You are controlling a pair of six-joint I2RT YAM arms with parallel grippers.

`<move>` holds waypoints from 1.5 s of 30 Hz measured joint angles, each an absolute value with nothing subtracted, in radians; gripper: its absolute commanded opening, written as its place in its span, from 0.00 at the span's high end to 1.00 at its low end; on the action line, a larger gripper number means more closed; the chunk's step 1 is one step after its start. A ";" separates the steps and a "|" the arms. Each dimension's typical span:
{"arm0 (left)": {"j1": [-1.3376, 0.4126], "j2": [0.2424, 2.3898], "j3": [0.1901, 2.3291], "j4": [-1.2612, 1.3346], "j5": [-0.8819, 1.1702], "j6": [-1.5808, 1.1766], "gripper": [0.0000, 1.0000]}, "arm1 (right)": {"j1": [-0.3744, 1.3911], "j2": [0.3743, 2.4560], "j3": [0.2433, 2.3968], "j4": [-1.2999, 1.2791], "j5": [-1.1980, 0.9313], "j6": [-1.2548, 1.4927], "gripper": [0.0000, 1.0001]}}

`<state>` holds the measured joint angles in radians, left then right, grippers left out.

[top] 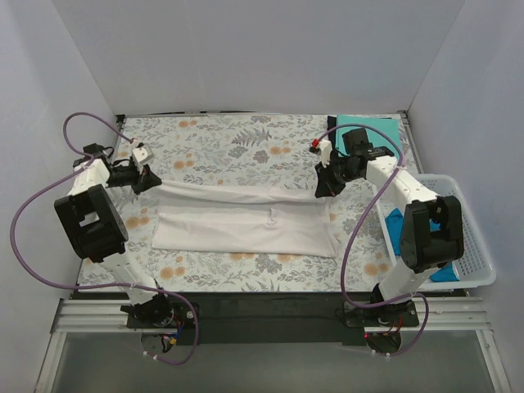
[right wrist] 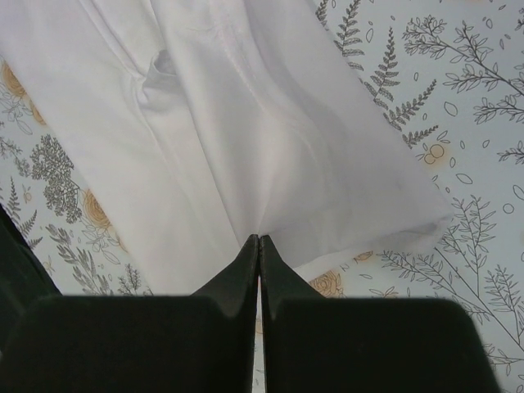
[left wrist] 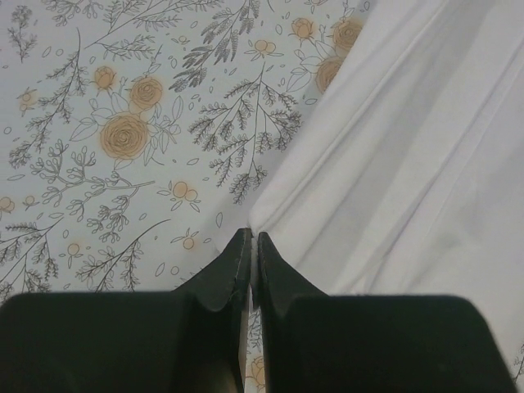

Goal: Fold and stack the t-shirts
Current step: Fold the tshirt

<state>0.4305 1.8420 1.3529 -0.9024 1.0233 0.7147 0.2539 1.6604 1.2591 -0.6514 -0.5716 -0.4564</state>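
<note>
Far table cloth (top: 229, 139) open — teal t-shirt (top: 372, 124), basket (top: 475, 254) crowd the right.

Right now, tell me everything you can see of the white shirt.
The white shirt is plain, soft, thin-looking cloth, spread as a long band across the middle of the floral cloth. Its near part lies flat; its far edge is raised and pulled taut, creased, between the left gripper and the right gripper, both shut on it, one at each end. A small pucker shows near its middle.
</note>
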 measured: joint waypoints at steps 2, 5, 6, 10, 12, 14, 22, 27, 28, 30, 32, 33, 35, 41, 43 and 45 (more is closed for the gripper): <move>0.439 1.842 1.358 -0.904 1.026 0.715 1.00 | 0.254 1.657 1.247 -0.647 -0.572 -0.456 0.99; 0.446 1.842 1.354 -0.911 1.024 0.729 1.00 | 0.254 1.652 1.211 -0.643 -0.574 -0.456 0.99; 0.447 1.842 1.348 -0.910 1.023 0.736 1.00 | 0.255 1.652 1.193 -0.642 -0.574 -0.456 0.99; 0.448 1.843 1.293 -0.898 1.002 0.756 1.00 | 0.260 1.656 1.122 -0.633 -0.576 -0.456 0.99; 0.448 1.853 1.275 -0.895 0.991 0.764 1.00 | 0.265 1.665 1.104 -0.625 -0.579 -0.456 0.99; 0.449 1.868 1.266 -0.888 0.976 0.776 1.00 | 0.272 1.676 1.092 -0.619 -0.580 -0.455 0.99; 0.448 1.881 1.208 -0.908 0.902 0.892 0.99 | 0.298 1.695 1.050 -0.599 -0.581 -0.456 0.99; 0.449 1.880 1.198 -0.936 0.888 0.931 1.00 | 0.307 1.695 1.049 -0.598 -0.587 -0.457 0.99; 0.449 1.880 1.199 -0.936 0.887 0.926 1.00 | 0.308 1.695 1.049 -0.598 -0.587 -0.457 0.99; 0.449 1.880 1.208 -0.935 0.892 0.900 1.00 | 0.308 1.695 1.053 -0.599 -0.587 -0.456 0.99; 0.448 1.880 1.238 -0.933 0.906 0.862 1.00 | 0.309 1.695 1.071 -0.604 -0.585 -0.455 0.99; 0.448 1.882 1.265 -0.935 0.916 0.830 1.00 | 0.308 1.695 1.088 -0.607 -0.583 -0.452 0.99; 0.448 1.894 1.335 -0.915 0.943 0.767 1.00 | 0.304 1.696 1.139 -0.609 -0.580 -0.448 0.99; 0.444 1.940 1.497 -0.792 1.016 0.558 1.00 | 0.252 1.749 1.357 -0.596 -0.584 -0.440 0.99; 0.435 1.958 1.514 -0.748 1.028 0.500 1.00 | 0.236 1.785 1.422 -0.594 -0.584 -0.440 0.99; 0.426 1.973 1.516 -0.707 1.032 0.442 1.00 | 0.227 1.819 1.468 -0.591 -0.583 -0.440 0.99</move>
<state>0.4255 1.9732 1.5162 -0.7071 1.0321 0.4423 0.2268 1.8194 1.4685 -0.5915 -0.5835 -0.4400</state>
